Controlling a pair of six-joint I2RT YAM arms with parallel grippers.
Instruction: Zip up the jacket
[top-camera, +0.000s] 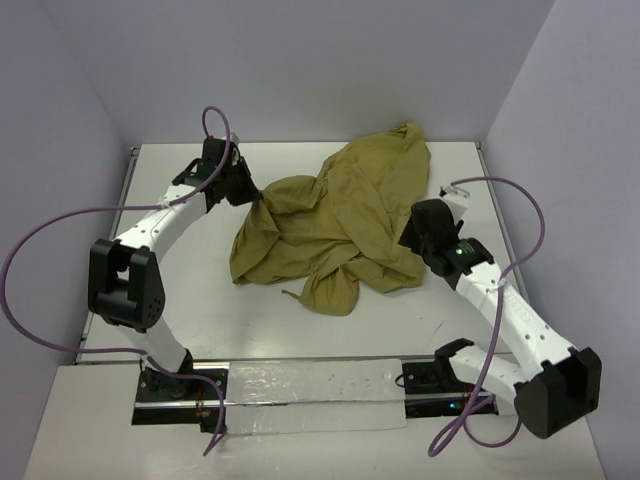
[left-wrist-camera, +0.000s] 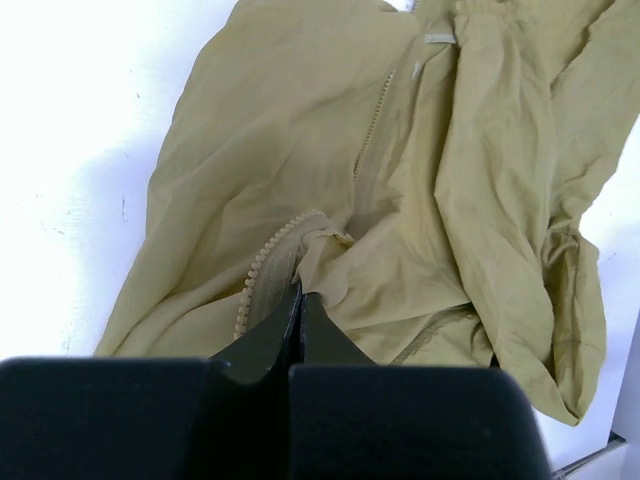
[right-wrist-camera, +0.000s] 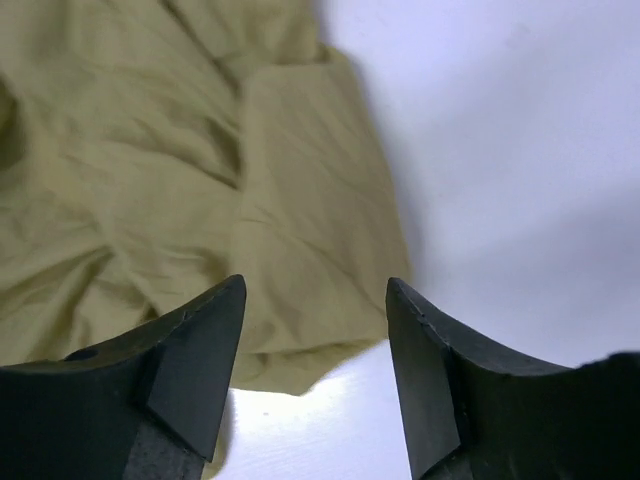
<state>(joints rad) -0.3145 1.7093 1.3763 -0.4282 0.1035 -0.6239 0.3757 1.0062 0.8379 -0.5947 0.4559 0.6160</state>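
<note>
The olive-tan jacket (top-camera: 335, 215) lies crumpled on the white table (top-camera: 200, 290), a sleeve end trailing toward the front. My left gripper (top-camera: 256, 195) is shut on the jacket's left edge. In the left wrist view its tips (left-wrist-camera: 300, 292) pinch the cloth (left-wrist-camera: 300, 150) right beside a pale zipper track (left-wrist-camera: 262, 262), and a second stretch of zipper (left-wrist-camera: 372, 128) runs farther up. My right gripper (top-camera: 408, 240) is open at the jacket's right edge. In the right wrist view it (right-wrist-camera: 315, 290) hovers over the hem (right-wrist-camera: 200, 180) and bare table.
Lilac walls close the table at back, left and right. A clear plastic strip (top-camera: 320, 385) lies along the front edge between the arm bases. Purple cables (top-camera: 45, 250) loop out beside both arms.
</note>
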